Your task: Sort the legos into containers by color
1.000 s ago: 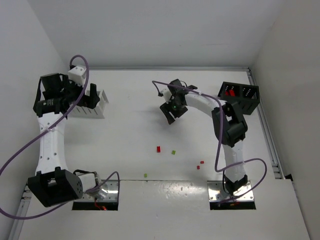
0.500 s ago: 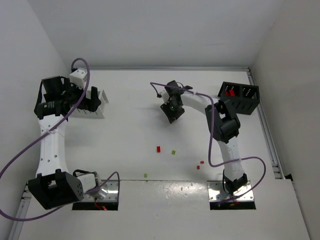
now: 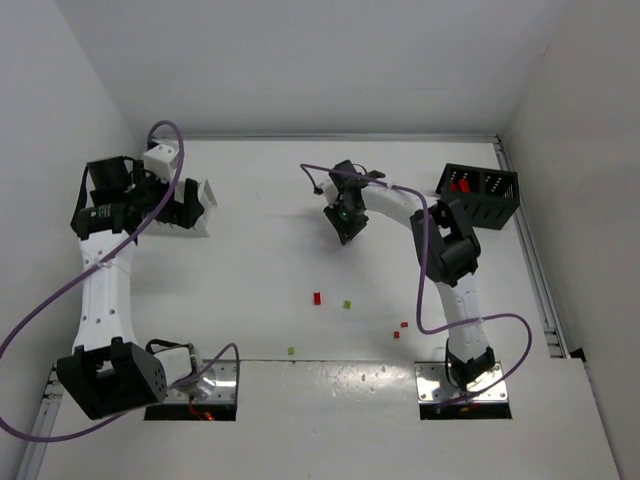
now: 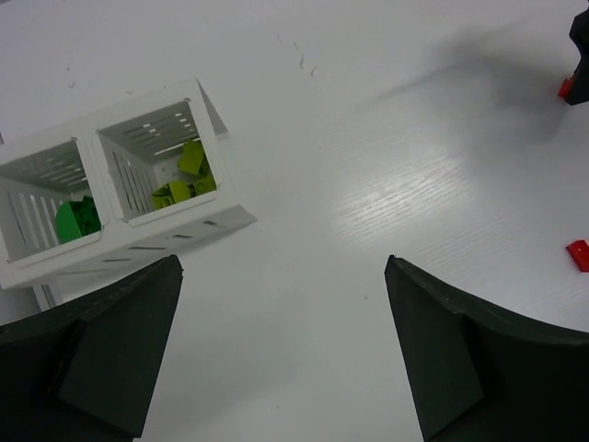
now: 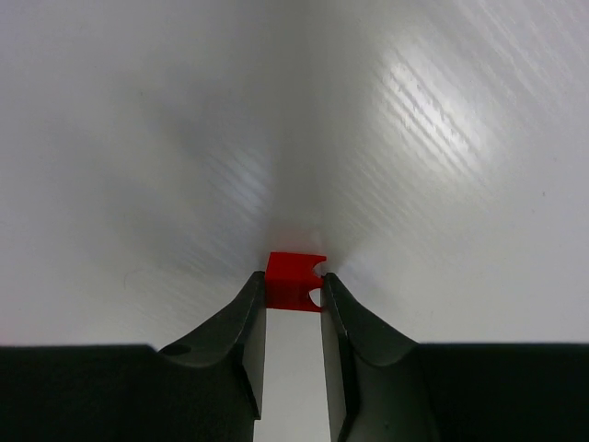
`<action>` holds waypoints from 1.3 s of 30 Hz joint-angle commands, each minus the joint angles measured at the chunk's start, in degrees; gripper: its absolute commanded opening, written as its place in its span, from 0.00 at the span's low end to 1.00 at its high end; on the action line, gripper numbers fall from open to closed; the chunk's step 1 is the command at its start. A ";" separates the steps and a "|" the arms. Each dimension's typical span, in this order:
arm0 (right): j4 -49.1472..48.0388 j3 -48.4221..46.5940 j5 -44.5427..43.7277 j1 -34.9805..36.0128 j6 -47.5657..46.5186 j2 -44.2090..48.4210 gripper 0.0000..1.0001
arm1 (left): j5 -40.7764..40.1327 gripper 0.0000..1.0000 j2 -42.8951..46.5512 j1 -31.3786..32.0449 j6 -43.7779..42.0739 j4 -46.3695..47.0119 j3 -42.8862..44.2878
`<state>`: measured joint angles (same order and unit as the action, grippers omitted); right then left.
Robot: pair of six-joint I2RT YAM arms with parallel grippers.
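Observation:
My right gripper (image 5: pixel 294 287) is shut on a small red lego (image 5: pixel 294 279), pinched between both fingertips just at the table surface. From above, that gripper (image 3: pixel 347 225) sits mid-table toward the back. My left gripper (image 4: pixel 283 267) is open and holds nothing. It hovers beside the white container (image 4: pixel 147 97), which has green legos (image 4: pixel 75 219) in one compartment and yellow-green legos (image 4: pixel 184 180) in the other. The black container (image 3: pixel 498 205) stands at the back right with red pieces (image 3: pixel 460 185) inside. Loose legos lie near the front: one red (image 3: pixel 317 298), one yellow-green (image 3: pixel 347 304), a red pair (image 3: pixel 400 329), one green (image 3: pixel 291 350).
The white container (image 3: pixel 205 195) sits at the back left under the left arm's wrist. Purple cables loop off both arms. White walls close in the table at the back and on both sides, and a metal rail (image 3: pixel 535 270) runs along the right edge.
My right gripper's jaws have closed onto the red lego. The left gripper has drawn back slightly from over the white container, still open.

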<state>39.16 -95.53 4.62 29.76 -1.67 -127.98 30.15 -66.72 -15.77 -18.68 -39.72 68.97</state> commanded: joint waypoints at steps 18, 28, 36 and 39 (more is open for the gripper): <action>14.62 -15.73 -1.29 -32.91 -8.25 19.01 0.17 | -7.35 0.93 -10.17 48.34 2.24 6.24 -8.76; 17.27 -21.54 4.25 -41.09 -8.79 9.86 0.20 | -12.92 0.90 -21.25 59.63 0.31 7.56 -4.19; 16.21 -20.93 4.26 -41.10 -8.79 7.84 0.38 | -12.93 0.88 -28.11 63.49 0.31 8.69 -3.05; 16.74 -21.46 4.25 -41.10 -8.79 7.13 0.55 | -13.72 0.87 -30.04 64.11 0.31 9.84 -3.05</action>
<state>56.21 -115.15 8.12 -11.49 -10.22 -120.07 16.91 -95.64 47.00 -17.91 -32.14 63.83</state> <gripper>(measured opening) 0.517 0.880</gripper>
